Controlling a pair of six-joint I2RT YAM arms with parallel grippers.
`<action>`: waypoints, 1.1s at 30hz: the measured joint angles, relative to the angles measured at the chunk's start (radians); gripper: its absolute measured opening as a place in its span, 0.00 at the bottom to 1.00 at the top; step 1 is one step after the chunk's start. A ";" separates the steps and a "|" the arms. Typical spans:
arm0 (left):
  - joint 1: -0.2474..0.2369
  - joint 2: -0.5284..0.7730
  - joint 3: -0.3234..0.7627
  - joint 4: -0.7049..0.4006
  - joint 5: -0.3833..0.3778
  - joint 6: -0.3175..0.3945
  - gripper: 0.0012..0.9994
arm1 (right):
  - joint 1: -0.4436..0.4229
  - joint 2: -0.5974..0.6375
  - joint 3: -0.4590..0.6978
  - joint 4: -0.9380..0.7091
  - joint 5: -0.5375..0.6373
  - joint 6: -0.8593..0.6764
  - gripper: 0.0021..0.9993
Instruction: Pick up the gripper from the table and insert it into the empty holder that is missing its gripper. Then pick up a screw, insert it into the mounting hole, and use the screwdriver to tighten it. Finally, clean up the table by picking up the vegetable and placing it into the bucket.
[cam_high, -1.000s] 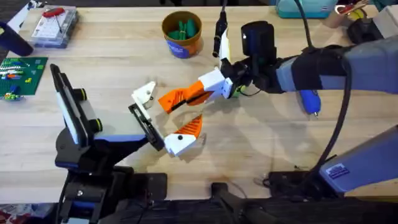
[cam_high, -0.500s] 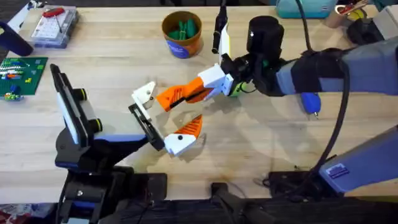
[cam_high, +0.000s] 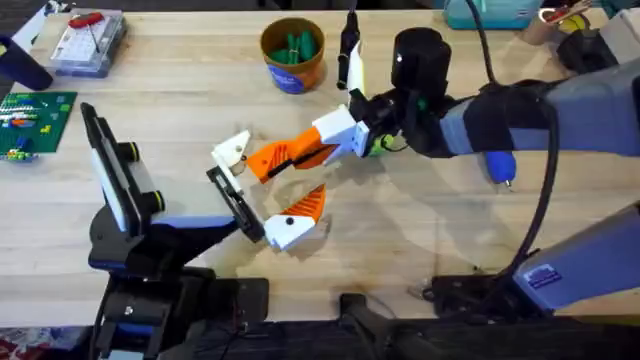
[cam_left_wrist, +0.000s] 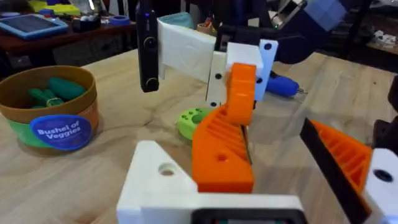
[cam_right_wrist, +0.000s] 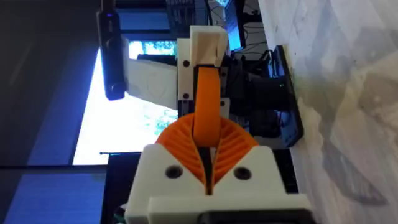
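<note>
The right pincer (cam_high: 352, 135) gripped the gripper (cam_high: 290, 153) near the holder (cam_high: 233, 201); a tilted approach could jam it.

The vegetable (cam_high: 377, 146) is mostly hidden behind the right gripper (cam_high: 345, 135) near the centre of the overhead frame; just a green sliver peeks out. From the left wrist, the orange gripper (cam_left_wrist: 227, 140) covers the vegetable's right side. The bucket (cam_left_wrist: 51, 115) is cut by that frame's left edge. In the overhead's upper left, the contents of the clear parts box (cam_high: 88, 42) are too small to identify. A blue-handled tool (cam_high: 498, 163) sits half under the right arm.
</note>
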 joint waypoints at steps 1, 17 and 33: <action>0.000 0.000 0.000 0.000 0.000 0.000 0.99 | 0.000 0.000 0.000 0.000 0.005 0.000 0.02; 0.000 0.000 0.000 0.000 0.000 0.000 0.99 | 0.000 0.000 0.000 0.000 0.017 0.007 0.02; 0.000 0.000 0.000 0.000 0.000 0.000 0.99 | 0.000 0.000 -0.001 0.050 0.040 0.077 0.02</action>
